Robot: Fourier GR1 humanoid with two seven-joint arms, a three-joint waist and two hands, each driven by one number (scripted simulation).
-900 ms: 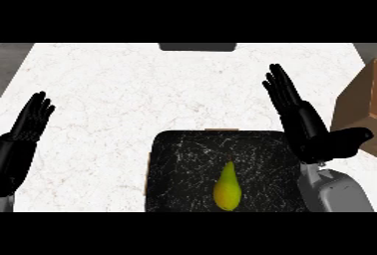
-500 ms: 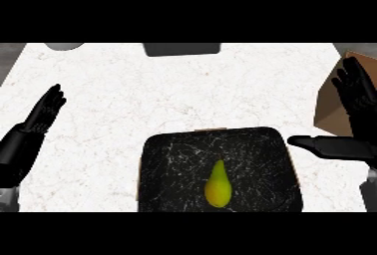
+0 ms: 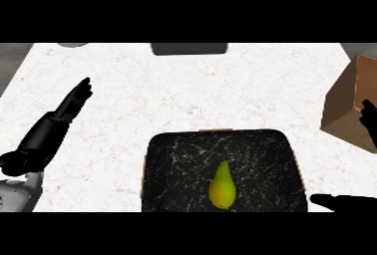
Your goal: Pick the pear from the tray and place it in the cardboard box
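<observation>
Head view shows a white marbled counter (image 3: 191, 94) with a black tray (image 3: 177, 164) at 6 o'clock, its surface veined in white. The pear (image 3: 222, 186) lies on the tray, midway between the tray's left and right sides and toward its near edge, narrow end pointing to 12 o'clock, touched by neither hand. The cardboard box (image 3: 352, 102) sits at 3 o'clock, cut off by the right edge and apart from the tray. The left hand (image 3: 68, 107) is at 9 o'clock over bare counter, fingers straight and pressed together, pointing toward 1 o'clock and holding nothing. Of the right hand (image 3: 346, 202) only dark parts show: one at 5 o'clock just right of the tray, another in front of the box; I cannot tell how its fingers are set. A dark rectangular object (image 3: 189, 48) lies at 12 o'clock.
</observation>
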